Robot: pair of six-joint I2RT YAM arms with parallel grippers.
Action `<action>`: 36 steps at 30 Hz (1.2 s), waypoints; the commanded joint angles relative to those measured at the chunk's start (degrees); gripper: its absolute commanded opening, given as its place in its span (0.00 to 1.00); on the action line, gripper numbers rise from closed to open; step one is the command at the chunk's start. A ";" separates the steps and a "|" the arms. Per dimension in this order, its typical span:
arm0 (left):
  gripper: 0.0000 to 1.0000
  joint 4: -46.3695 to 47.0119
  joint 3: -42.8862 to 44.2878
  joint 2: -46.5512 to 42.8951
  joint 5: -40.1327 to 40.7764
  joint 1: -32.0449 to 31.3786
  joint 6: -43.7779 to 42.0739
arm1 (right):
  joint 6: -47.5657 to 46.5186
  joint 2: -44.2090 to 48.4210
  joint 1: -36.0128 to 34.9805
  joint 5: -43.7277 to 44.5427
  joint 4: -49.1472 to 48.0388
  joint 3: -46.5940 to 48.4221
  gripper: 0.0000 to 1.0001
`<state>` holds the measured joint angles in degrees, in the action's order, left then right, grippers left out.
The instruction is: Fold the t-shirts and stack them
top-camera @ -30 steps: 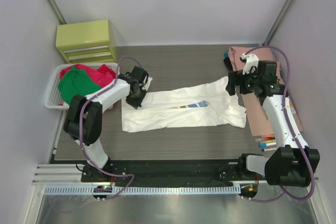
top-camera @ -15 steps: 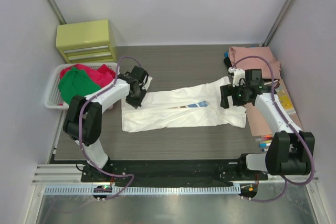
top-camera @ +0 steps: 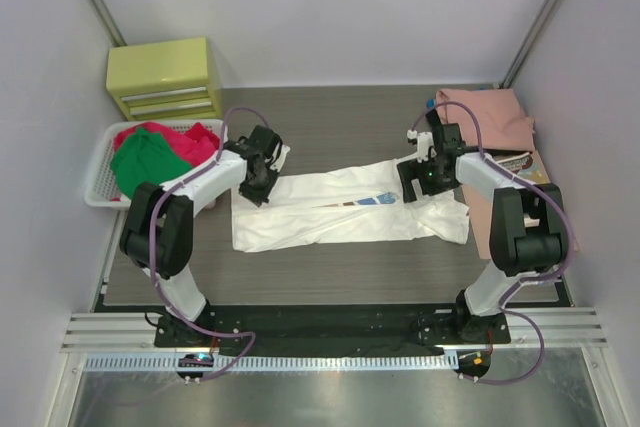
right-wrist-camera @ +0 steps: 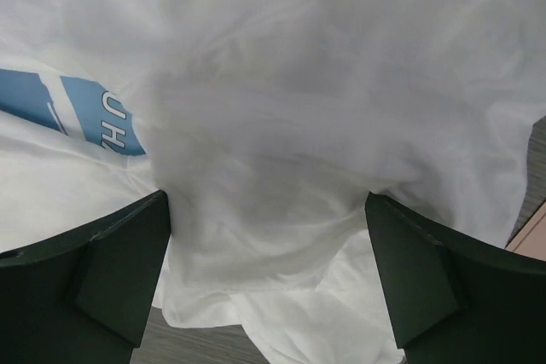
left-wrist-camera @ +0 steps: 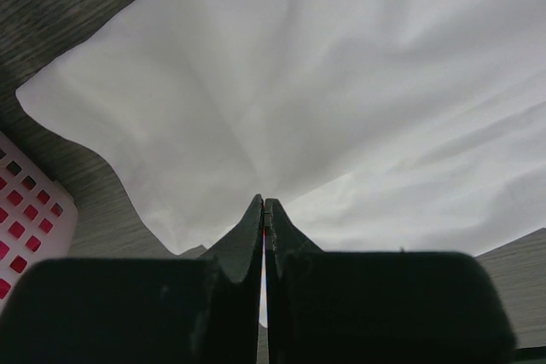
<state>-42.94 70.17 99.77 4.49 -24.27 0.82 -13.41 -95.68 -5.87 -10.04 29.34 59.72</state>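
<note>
Left pincer (left-wrist-camera: 264, 202) hovers shut over the white t-shirt (top-camera: 330, 212); right pincer (right-wrist-camera: 266, 199) gapes over its opposite end; bunched layers risk a partial grab.

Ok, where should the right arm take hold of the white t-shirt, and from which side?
Grip the rumpled right end of the white t-shirt, at the raised folds below the open right gripper. Come straight down from above: the cloth lies flat on the table, and those folds give the fingers something to pinch. The left gripper hovers shut over the opposite end.
</note>
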 commanded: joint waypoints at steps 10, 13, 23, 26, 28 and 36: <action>0.00 0.23 1.63 -1.77 -0.54 0.10 -1.79 | 0.49 -4.42 -0.11 -0.68 -1.49 1.80 1.00; 0.00 0.13 1.64 -2.20 -0.36 0.10 -1.70 | 0.14 -3.13 -0.02 -0.94 -0.69 1.98 1.00; 0.00 1.02 0.40 -2.74 0.08 0.10 -2.14 | -1.26 17.95 -0.81 0.02 -1.31 3.03 1.00; 0.00 0.84 0.84 -2.30 0.16 0.10 -2.14 | -1.79 23.06 -0.81 -0.33 1.40 4.86 1.00; 0.00 1.01 0.84 -1.95 0.78 0.10 -2.14 | -1.53 24.66 -0.72 0.55 4.04 5.84 1.00; 0.54 4.35 -0.91 -8.70 2.46 0.10 -4.59 | -1.27 34.85 -0.72 2.58 6.60 -1.36 0.01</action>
<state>-42.24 69.91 98.08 6.22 -24.27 -1.39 -14.83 -64.05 -6.33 -8.23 32.42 62.33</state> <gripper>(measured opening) 0.404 0.069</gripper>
